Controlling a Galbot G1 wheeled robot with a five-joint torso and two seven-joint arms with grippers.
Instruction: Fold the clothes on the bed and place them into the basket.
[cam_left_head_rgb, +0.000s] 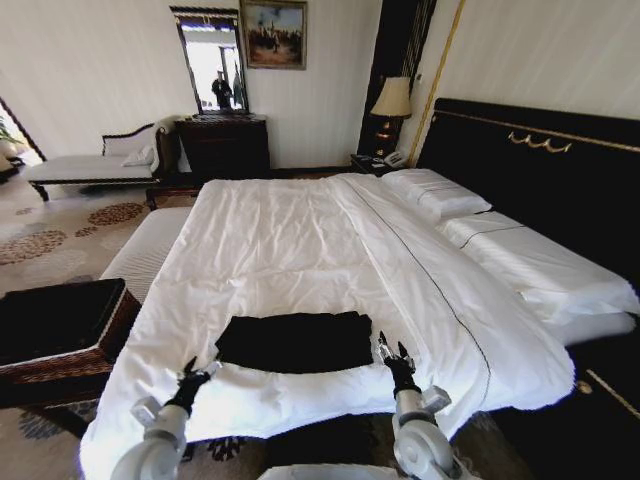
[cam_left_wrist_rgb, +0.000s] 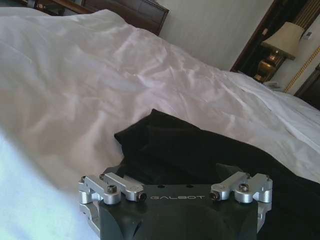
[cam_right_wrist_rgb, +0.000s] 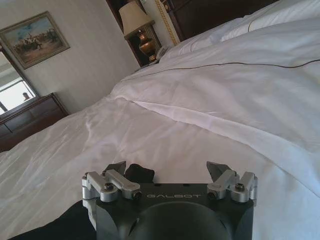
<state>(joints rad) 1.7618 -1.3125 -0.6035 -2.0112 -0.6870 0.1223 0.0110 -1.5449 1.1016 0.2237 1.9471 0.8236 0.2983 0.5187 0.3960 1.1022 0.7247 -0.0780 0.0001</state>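
- Head view: the left end effector (cam_left_head_rgb: 200, 368) and right end effector (cam_left_head_rgb: 391, 349) flank the clothes (cam_left_head_rgb: 296, 341), each just beside one short end, fingers spread wide and holding nothing.
- The clothes lie as a black, already flattened rectangle near the side edge of the bed (cam_left_head_rgb: 300, 240) closest to me, long axis running along that edge, so both arms are about equally near.
- Left wrist view shows the shirt's corner just ahead of the open jaws.
- The basket (cam_left_head_rgb: 62, 330) stands off the bed's left corner, on the left arm's side; I judge nothing blocks the way.
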